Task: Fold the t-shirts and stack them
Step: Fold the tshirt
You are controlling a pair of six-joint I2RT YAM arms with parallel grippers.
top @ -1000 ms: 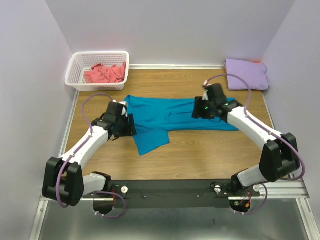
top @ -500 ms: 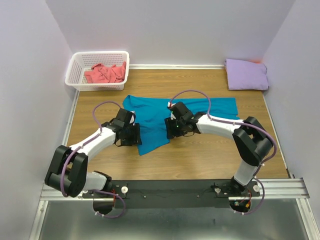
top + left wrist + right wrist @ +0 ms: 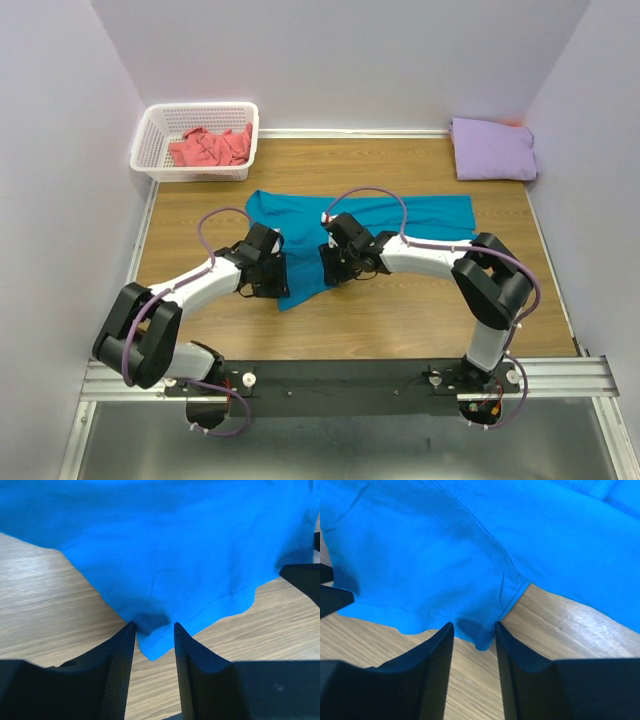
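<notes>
Left gripper (image 3: 153, 626) and right gripper (image 3: 474, 626) straddle the teal shirt's (image 3: 425, 214) sleeve corners, jaws half-spread (nothing pinched yet), probably to fold it inward.

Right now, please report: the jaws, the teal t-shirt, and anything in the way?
Left jaws, right jaws: apart, each astride the near hem. Teal t-shirt folded lengthwise, a sleeve end sticking out. Lavender t-shirt, basket well apart.

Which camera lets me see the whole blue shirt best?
The top external view: nearly the whole teal-blue t-shirt, folded lengthwise on the table. Left wrist view shows only part of it, with a hem corner at the left end effector; right wrist view, another part, with another corner at the right end effector.
</notes>
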